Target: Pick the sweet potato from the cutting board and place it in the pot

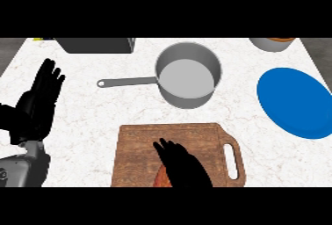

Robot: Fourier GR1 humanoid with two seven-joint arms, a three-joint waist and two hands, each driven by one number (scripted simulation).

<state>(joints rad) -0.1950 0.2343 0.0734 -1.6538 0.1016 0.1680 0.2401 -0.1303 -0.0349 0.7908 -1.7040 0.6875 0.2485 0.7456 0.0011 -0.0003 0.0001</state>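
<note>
A wooden cutting board (136,149) with a handle slot lies at the near middle of the counter. My right hand (182,165) stretches over it from the lower edge, fingers straight and pointing away. Under the hand's left side a reddish-orange sliver of the sweet potato (160,178) shows; the rest is hidden. The grey pot (188,74) with its long handle (126,81) pointing left stands beyond the board, with nothing inside. My left hand (39,103) rests open at the left edge, fingers up.
A blue plate (295,103) lies at the right. A dark grey box (97,45) sits at the far left, and a grey bowl (272,44) at the far right corner. White marble counter (84,114) spreads between them.
</note>
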